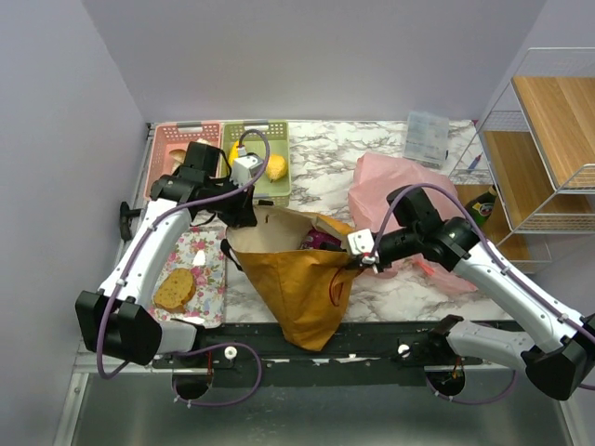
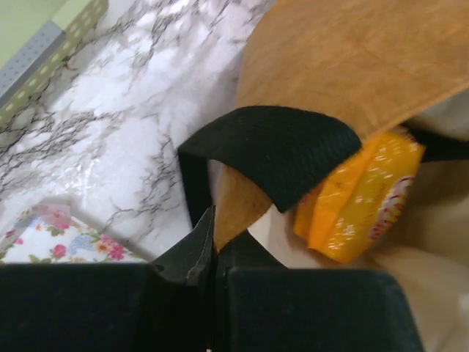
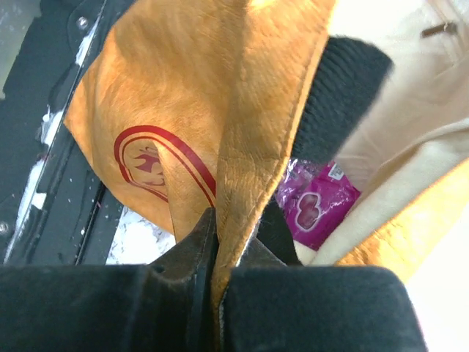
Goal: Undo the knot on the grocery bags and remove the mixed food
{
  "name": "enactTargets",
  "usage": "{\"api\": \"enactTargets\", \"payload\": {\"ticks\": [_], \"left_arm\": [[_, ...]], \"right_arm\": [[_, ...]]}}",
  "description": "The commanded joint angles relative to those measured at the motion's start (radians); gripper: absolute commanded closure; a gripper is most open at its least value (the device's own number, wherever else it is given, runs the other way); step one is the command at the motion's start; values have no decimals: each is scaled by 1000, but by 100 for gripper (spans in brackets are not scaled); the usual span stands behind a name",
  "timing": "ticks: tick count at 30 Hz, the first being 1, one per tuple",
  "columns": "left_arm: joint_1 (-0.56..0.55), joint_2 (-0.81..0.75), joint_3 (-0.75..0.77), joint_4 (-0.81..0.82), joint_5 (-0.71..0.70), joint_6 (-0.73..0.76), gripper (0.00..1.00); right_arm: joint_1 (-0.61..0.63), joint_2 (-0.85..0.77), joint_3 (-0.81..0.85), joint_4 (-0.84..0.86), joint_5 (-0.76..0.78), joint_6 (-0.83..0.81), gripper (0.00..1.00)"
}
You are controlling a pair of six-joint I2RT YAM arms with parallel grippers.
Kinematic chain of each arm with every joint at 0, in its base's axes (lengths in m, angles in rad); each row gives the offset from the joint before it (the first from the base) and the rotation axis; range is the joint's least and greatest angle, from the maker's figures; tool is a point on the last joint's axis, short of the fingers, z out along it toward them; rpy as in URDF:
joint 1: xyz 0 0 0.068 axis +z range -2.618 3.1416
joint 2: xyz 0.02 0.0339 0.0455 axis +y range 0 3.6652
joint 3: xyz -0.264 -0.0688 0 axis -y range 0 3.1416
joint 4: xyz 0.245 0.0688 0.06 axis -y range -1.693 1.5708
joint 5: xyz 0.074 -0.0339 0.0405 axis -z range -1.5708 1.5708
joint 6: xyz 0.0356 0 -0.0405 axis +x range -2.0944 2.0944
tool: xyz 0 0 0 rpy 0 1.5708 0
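The mustard-yellow tote with a red logo lies at mid table, its mouth held wide. My left gripper is shut on the tote's far-left rim, beside its black strap. My right gripper is shut on the tote's right rim. An orange snack packet and a purple packet lie inside the tote; the purple one also shows in the top view. The pink plastic bag sits behind the right arm. A lemon lies in the green basket.
Pink basket and green basket stand at the back left. A floral tray holds a bread slice at the left. A clear box sits at the back. A wire shelf stands at the right.
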Motion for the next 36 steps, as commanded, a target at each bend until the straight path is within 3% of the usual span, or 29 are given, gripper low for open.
{"api": "enactTargets", "payload": {"ticks": [1, 3, 5, 8, 11, 14, 17, 19, 22, 28, 30, 33, 34, 35, 36], "left_arm": [[-10, -56, 222, 47, 196, -135, 100], [-39, -84, 277, 79, 232, -131, 100], [-84, -88, 332, 40, 220, -40, 100], [-127, -65, 369, -58, 194, 70, 100], [-138, -86, 316, -50, 182, 128, 100], [-161, -147, 235, 2, 173, 206, 100], [-179, -192, 189, 9, 178, 286, 100], [-181, -198, 189, -9, 200, 328, 100], [-184, -187, 216, -21, 234, 339, 100], [-199, -162, 270, -36, 251, 326, 100], [-200, -149, 276, -12, 196, 254, 100], [-200, -138, 292, -71, 215, 245, 100], [-200, -153, 265, -70, 224, 221, 100], [-200, -171, 234, -65, 237, 208, 100], [-205, -198, 190, -55, 251, 199, 100]], "right_arm": [[-7, 11, 29, 145, 67, 242, 85], [-6, 46, 93, 155, 33, 331, 53], [-6, 86, 183, 106, -21, 392, 30], [-6, 117, 312, 42, -78, 477, 9], [-6, 100, 396, 80, -98, 576, 4], [-6, 72, 419, 177, -71, 695, 2], [-6, 71, 391, 300, 88, 777, 1], [-7, 111, 381, 286, 177, 741, 1], [-7, 173, 376, 231, 185, 688, 0], [18, 211, 269, 313, 309, 568, 2], [24, 236, 278, 274, 326, 539, 30], [24, 231, 262, 296, 401, 559, 86], [24, 224, 256, 313, 436, 575, 91], [24, 216, 255, 324, 456, 585, 85], [24, 208, 262, 319, 451, 589, 63]]}}
